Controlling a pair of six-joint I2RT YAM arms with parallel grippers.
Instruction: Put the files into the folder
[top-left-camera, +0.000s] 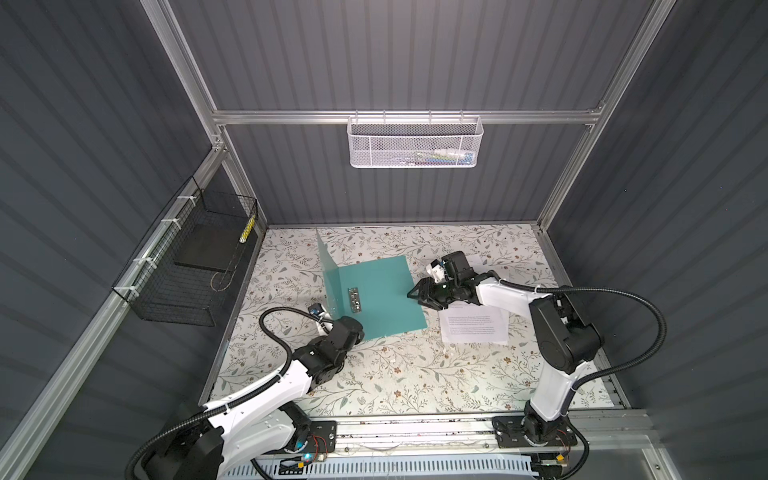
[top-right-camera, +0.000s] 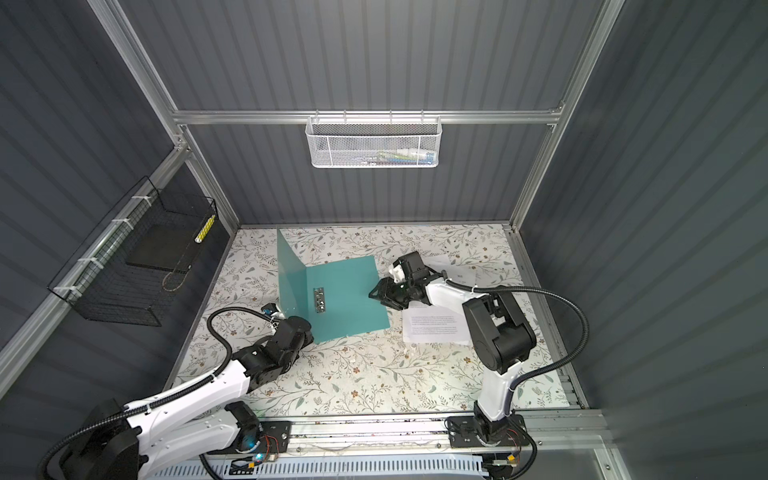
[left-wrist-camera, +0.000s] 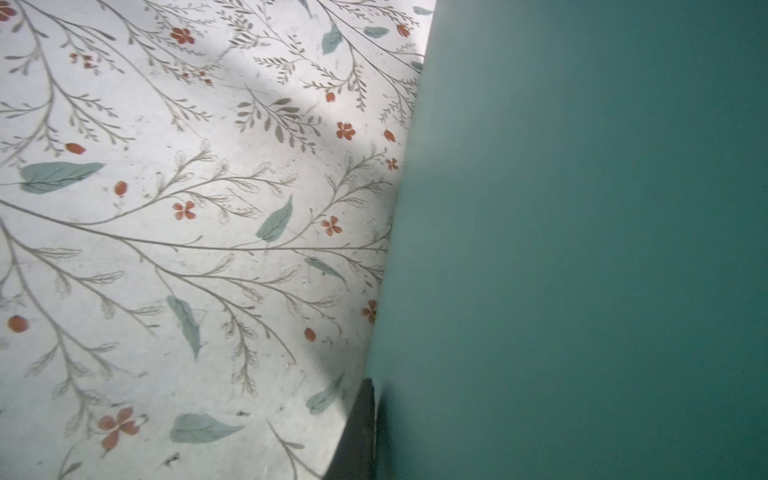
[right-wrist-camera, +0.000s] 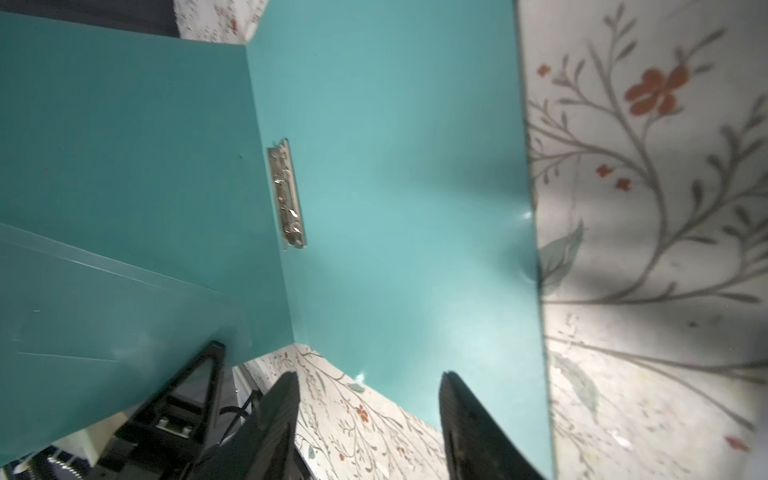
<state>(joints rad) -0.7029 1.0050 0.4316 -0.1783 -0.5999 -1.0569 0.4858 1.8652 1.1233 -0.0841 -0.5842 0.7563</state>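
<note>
One folder (top-left-camera: 382, 291) open, files (top-left-camera: 473, 328) outside it

On floral table (top-left-camera: 374, 374), folder near the middle: one cover flat, the other upright on the left. Just beside its right edge, files flat on the table, partly under the right arm (top-left-camera: 511, 295). At that edge, right gripper (right-wrist-camera: 370, 415), fingers (right-wrist-camera: 278, 415) apart, nothing between. At the upright cover's near corner, left gripper (right-wrist-camera: 214, 353), one finger (left-wrist-camera: 358, 428) against the cover; grip impossible to tell. By the spine, clip (top-left-camera: 354, 300).
</note>
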